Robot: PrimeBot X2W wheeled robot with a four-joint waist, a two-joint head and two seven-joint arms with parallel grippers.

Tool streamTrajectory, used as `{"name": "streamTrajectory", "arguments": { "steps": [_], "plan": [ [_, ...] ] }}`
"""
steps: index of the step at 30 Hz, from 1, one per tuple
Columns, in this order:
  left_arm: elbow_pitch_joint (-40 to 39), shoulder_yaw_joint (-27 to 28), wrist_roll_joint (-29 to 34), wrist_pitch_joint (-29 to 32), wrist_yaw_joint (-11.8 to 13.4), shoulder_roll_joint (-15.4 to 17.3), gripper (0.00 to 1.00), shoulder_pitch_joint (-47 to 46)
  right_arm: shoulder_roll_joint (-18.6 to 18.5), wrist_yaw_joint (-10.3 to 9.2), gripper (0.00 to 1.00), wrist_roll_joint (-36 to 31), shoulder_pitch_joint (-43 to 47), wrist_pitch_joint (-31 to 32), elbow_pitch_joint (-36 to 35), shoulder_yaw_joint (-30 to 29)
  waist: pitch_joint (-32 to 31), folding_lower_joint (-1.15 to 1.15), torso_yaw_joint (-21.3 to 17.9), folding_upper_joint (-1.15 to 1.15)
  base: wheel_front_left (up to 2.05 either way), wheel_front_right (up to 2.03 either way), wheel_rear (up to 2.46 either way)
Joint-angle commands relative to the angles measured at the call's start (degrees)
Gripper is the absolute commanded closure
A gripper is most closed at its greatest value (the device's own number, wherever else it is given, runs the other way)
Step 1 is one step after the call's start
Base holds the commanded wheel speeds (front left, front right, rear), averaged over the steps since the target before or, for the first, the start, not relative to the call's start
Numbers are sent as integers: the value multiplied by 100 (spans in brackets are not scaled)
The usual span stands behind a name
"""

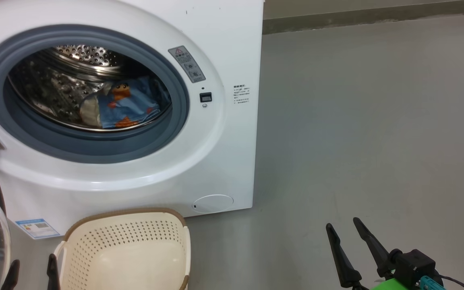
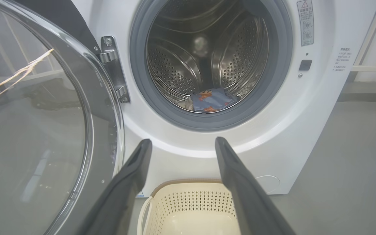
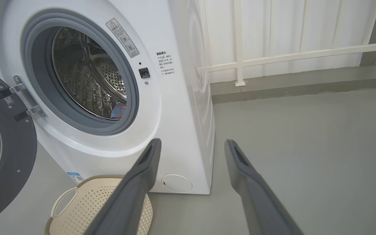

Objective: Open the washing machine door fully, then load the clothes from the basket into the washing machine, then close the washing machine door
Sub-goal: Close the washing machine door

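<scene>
Washing machine door [image 2: 34, 130], the big round one with a glossy black rim and a bulging clear glass bowl, stands wide open on its steel hinge [image 2: 113, 68] at the left side of the opening, inner face turned toward me. I judge the coming move turns on that. The washing machine door lies to my left, just beside the left gripper [image 2: 183, 143], whose two long dark fingers are spread wide with nothing between them.

To shut, it has to sweep rightward about the upright hinge line onto the grey-blue gasket ring [image 1: 26, 137]. So I would use the left arm, getting behind the free rim and pushing toward the white front-loading washing machine [image 1: 224, 40].

Inside the perforated steel drum [image 1: 54, 80] lie the clothes [image 1: 127, 102], blue fabric with orange cartoon prints beside a cream piece, low and back from the gasket. The small cream perforated basket [image 1: 123, 213] with its brown rim stands on the floor just before the machine, below the opening. What I see of its bottom is bare, so loading looks done.

The right gripper [image 1: 342, 224] hangs low at my right over grey floor, well apart from the door, fingers likewise spread and empty.
</scene>
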Motion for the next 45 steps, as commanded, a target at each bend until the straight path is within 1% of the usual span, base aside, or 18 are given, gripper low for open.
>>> {"name": "streamTrajectory", "arguments": {
  "steps": [1,7,22,27,34,45],
  "plan": [
    [-142,220,16,-37,-16,53,0,-240,-8,9,0,-29,-78,-28,-132,124,6,0,6,0,0,0,0],
    [-166,284,78,-37,38,17,0,-265,-8,9,0,-30,-88,-28,-136,121,31,0,19,0,0,0,0],
    [-152,369,164,-37,-61,-4,0,-362,-8,9,0,-1,-125,-28,-110,107,80,0,24,0,0,0,0],
    [-149,406,274,-37,1,-38,0,-392,-8,9,0,-6,-132,-28,-111,81,90,0,39,0,-41,41,0],
    [-99,459,263,-37,-34,-50,0,-459,-8,9,0,7,-145,-28,-101,82,106,0,56,0,-117,117,0],
    [-97,465,319,-37,-83,-87,0,-482,-8,9,0,45,-123,-28,-66,54,53,0,98,0,-185,185,0]
  ]
}}
